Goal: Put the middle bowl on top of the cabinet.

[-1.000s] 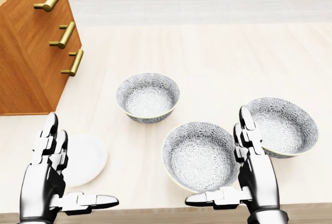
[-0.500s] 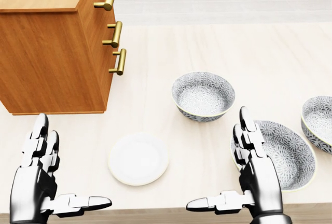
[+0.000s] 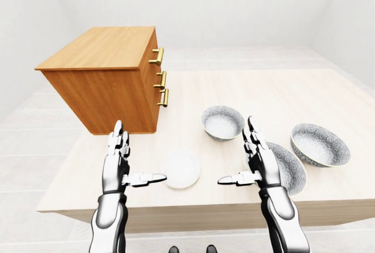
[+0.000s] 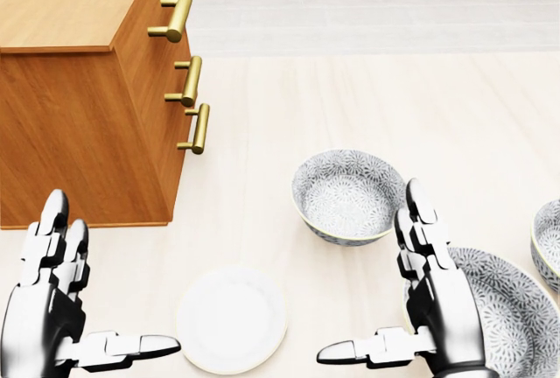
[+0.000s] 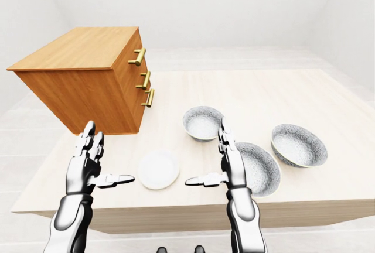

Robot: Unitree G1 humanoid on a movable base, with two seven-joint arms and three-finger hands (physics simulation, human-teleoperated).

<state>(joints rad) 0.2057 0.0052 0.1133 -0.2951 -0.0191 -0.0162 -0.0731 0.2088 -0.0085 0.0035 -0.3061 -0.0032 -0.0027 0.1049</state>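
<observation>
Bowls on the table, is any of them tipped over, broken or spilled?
Nothing stands out. The left bowl, middle bowl and right bowl all sit upright and whole on the table, and the white plate lies flat. The left robot hand and right robot hand are open and empty.

Head view, partly seen: middle bowl (image 4: 512, 308), left rim hidden behind my right hand (image 4: 442, 304), lower rim cut by the bottom edge; outer bowl (image 4: 549, 242), right of that hand, sliced by the right edge; cabinet (image 4: 79, 124), above my left hand (image 4: 39, 317), cropped top and left; both hands cut off at the wrist.
</observation>
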